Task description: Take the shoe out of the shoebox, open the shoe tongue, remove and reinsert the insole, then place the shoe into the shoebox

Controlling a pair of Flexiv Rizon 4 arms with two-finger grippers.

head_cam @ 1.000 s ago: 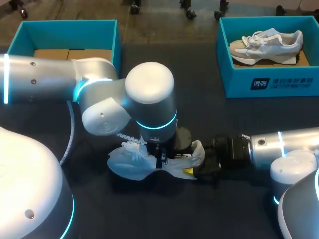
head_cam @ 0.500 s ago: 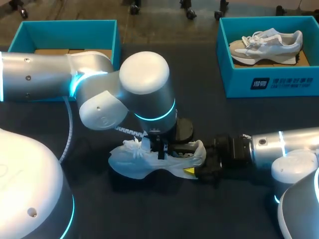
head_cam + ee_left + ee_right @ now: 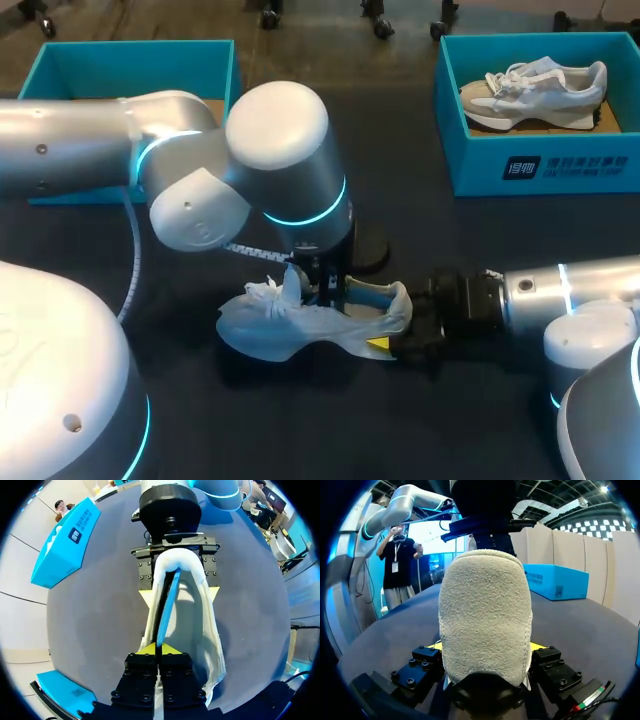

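Shoe (image 3: 300, 325) lies mid-table (image 3: 420, 250), toe left, its heel clamped between the right gripper's (image 3: 485, 646) fingers, while the left gripper's (image 3: 159, 650) closed fingers pinch the blue insole (image 3: 167, 605) inside the shoe's opening.

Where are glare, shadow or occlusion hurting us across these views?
Head view: highlights on the left arm, which covers part of the shoe; soft shadow under it on the dark table. Left wrist view: even light, shadow inside the shoe beside the insole, pinched by the left tool. Right wrist view: bright backlight beyond the table; the heel blocks the middle.
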